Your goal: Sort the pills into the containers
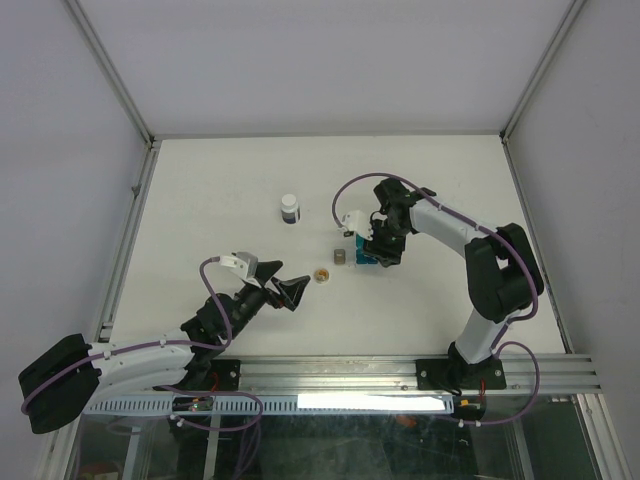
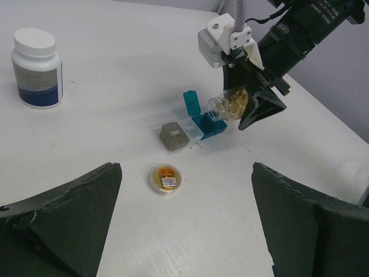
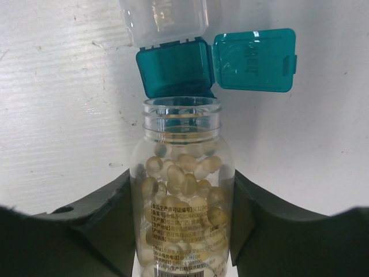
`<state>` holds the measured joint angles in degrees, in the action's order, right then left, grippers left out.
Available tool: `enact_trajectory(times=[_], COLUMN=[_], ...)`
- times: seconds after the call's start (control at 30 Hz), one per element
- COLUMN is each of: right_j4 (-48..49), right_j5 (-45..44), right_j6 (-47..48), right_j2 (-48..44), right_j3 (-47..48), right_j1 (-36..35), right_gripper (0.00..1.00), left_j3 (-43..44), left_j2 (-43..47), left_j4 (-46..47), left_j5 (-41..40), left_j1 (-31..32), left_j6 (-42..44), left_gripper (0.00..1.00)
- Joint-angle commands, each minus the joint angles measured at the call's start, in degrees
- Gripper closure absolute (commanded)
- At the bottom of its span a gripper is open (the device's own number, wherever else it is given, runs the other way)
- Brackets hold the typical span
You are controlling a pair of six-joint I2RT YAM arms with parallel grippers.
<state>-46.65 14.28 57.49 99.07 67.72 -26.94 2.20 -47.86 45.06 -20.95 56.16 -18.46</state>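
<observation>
My right gripper (image 1: pixel 384 248) is shut on a clear open pill bottle (image 3: pixel 181 190) full of pale yellow softgels. The bottle is tipped with its mouth just above the teal-blue container (image 3: pixel 176 66), whose lid (image 3: pixel 253 60) is flipped open. The same bottle (image 2: pixel 230 107) and teal container (image 2: pixel 209 124) show in the left wrist view. The grey cube container (image 2: pixel 174 137) stands closed to the left of the teal one, with a clear compartment (image 2: pixel 190 128) between them. My left gripper (image 2: pixel 184 231) is open and empty, well above the table near the bottle's amber cap (image 2: pixel 165 178).
A white pill bottle with a white cap (image 1: pixel 290 209) stands upright behind and left of the containers; it also shows in the left wrist view (image 2: pixel 37 68). The amber cap (image 1: pixel 322 274) lies on the table between the two grippers.
</observation>
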Motion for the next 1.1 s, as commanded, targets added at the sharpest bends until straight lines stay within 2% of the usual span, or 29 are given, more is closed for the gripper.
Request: enact_trajectory(times=[0.0, 0.07, 0.17, 0.27, 0.33, 0.4, 0.5, 0.57, 0.67, 0.73, 0.83, 0.9, 0.93, 1.0, 1.07], right_j4=[-1.4, 1.6, -0.9, 0.1, -0.8, 3.2, -0.2, 2.5, -0.6, 2.7, -1.4, 2.2, 0.2, -1.8, 2.7], right_j5=[1.1, -1.2, 1.1, -2.2, -0.4, -5.0, -1.5, -3.8, -1.7, -5.0, -2.5, -5.1, -5.5, -1.6, -6.8], right_j6=[-0.6, -1.1, -0.7, -1.6, -1.5, -1.6, -2.1, -2.1, -1.9, -2.3, -2.6, -2.9, -3.1, -2.8, -2.6], right_j2=[-1.1, -1.7, -1.4, -1.3, -1.6, -1.2, -0.1, -0.8, -0.7, -1.3, -0.2, -1.0, -0.7, -0.9, -1.4], right_j3=[2.2, 0.7, 1.8, 1.5, 1.4, -0.1, 2.1, 0.6, 1.9, 0.3, 2.5, 0.6, 1.4, 2.8, 0.2], right_j1=[-0.6, -0.6, -0.7, -1.7, -2.2, -2.1, -1.8, -2.0, -2.0, -2.0, -2.1, -2.1, -2.2, -2.2, -2.2], right_gripper=[1.00, 1.00, 1.00, 1.00, 1.00, 1.00, 1.00, 1.00, 1.00, 1.00, 1.00, 1.00, 1.00, 1.00, 1.00], left_j3=[-0.6, -0.7, -0.8, -0.7, -0.8, -1.0, -0.9, -1.3, -1.3, -1.6, -1.4, -1.5, -1.5, -1.5, -1.6], left_j2=[0.5, 0.5, 0.7, 0.8, 0.8, 0.6, 0.8, 1.3, 2.3, 2.5, 2.4, 2.2, 2.2, 2.5, 2.6], left_j4=[3.2, 3.1, 3.0, 3.1, 2.8, 3.5, 3.0, 2.8, 2.1, 2.3, 2.3, 2.5, 2.5, 2.0, 2.5], left_j5=[0.7, 0.7, 0.7, 0.6, 0.6, 0.4, 0.6, 0.2, 0.2, 0.1, 0.4, 0.3, 0.3, 0.4, 0.2], left_j1=[-0.3, -0.3, -0.3, -0.3, -0.3, -0.3, -0.3, -0.3, -0.3, -0.3, -0.3, -0.3, -0.2, -0.3, -0.3], left_j6=[0.0, -0.1, -0.1, 0.0, 0.0, 0.0, -0.1, -0.1, -0.2, -0.1, -0.1, -0.2, -0.1, -0.2, -0.2], left_gripper=[0.01, 0.01, 0.01, 0.01, 0.01, 0.01, 0.01, 0.01, 0.01, 0.01, 0.01, 0.01, 0.01, 0.01, 0.01])
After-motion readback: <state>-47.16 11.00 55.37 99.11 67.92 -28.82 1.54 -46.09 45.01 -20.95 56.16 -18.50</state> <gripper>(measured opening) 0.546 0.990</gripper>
